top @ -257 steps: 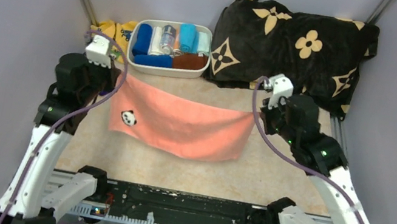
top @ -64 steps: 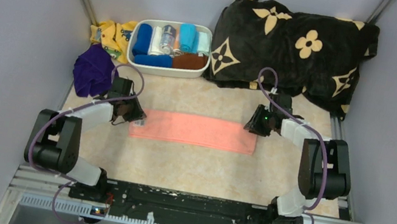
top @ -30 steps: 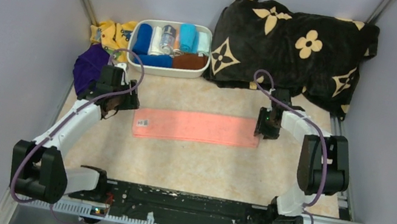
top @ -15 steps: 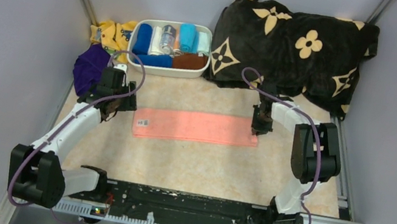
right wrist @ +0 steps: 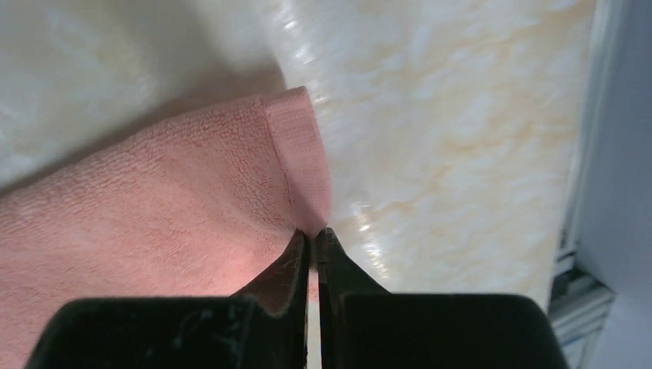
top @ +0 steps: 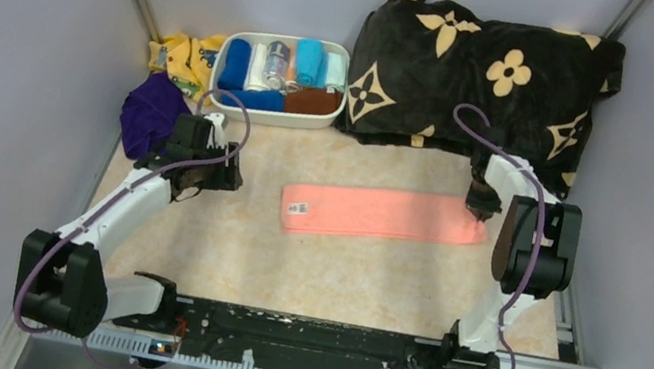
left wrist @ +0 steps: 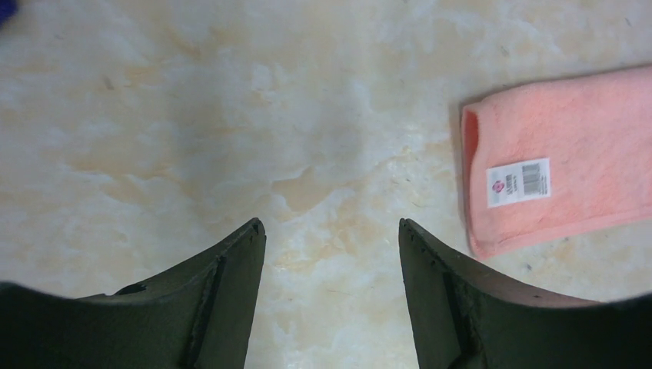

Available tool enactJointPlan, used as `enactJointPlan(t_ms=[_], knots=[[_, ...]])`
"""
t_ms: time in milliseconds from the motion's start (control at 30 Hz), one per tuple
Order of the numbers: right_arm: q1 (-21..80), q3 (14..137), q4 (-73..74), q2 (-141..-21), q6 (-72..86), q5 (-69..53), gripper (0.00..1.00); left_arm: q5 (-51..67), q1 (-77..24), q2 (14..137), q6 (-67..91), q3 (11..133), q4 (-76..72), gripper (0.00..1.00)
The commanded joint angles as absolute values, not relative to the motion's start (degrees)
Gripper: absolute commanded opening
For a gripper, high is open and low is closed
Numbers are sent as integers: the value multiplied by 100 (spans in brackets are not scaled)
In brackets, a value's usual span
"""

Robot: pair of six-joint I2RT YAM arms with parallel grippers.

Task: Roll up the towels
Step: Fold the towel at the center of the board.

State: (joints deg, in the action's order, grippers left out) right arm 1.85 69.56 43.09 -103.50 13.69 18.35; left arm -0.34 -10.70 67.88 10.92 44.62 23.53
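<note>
The salmon pink towel (top: 384,215) lies folded into a long narrow strip across the table's middle, its white label (top: 297,208) at the left end. My right gripper (top: 479,207) is shut on the strip's right end; in the right wrist view the jaws (right wrist: 314,234) pinch the hemmed edge of the pink towel (right wrist: 154,207). My left gripper (top: 206,175) stands open over bare table, left of the strip and apart from it. In the left wrist view the pink towel (left wrist: 569,169) lies right of the open gripper (left wrist: 330,231). The purple towel (top: 150,113) lies crumpled at the far left.
A white bin (top: 339,95) holding rolled cloths stands at the back. A yellow patterned cloth (top: 185,56) lies left of it. The big black flowered blanket (top: 485,70) fills the back right. A metal rail (top: 563,318) runs along the table's right edge.
The right gripper has shut on the pink strip's right end and dragged the strip to the right. The left gripper shifted slightly right and opened.
</note>
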Motion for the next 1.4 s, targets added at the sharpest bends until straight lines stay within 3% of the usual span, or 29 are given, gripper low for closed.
enactJointPlan(t_ms=[0, 167, 533, 1033, 1367], knots=[[145, 7675, 4520, -10227, 919, 3090, 0, 1200, -1107, 7044, 1309, 4488, 2239, 70], [386, 7628, 4474, -9805, 721, 2139, 0, 2260, -1116, 7502, 1819, 4499, 1949, 70], [2337, 7670, 4356, -9417, 1803, -573, 0, 3321, -1197, 8485, 2913, 4238, 658, 65], [4198, 9002, 4503, -10803, 3196, -754, 0, 3456, -1608, 9491, 3429, 4153, -46, 52], [4547, 9438, 4126, -11387, 3720, -517, 0, 3326, -1846, 9703, 3494, 4051, -193, 30]])
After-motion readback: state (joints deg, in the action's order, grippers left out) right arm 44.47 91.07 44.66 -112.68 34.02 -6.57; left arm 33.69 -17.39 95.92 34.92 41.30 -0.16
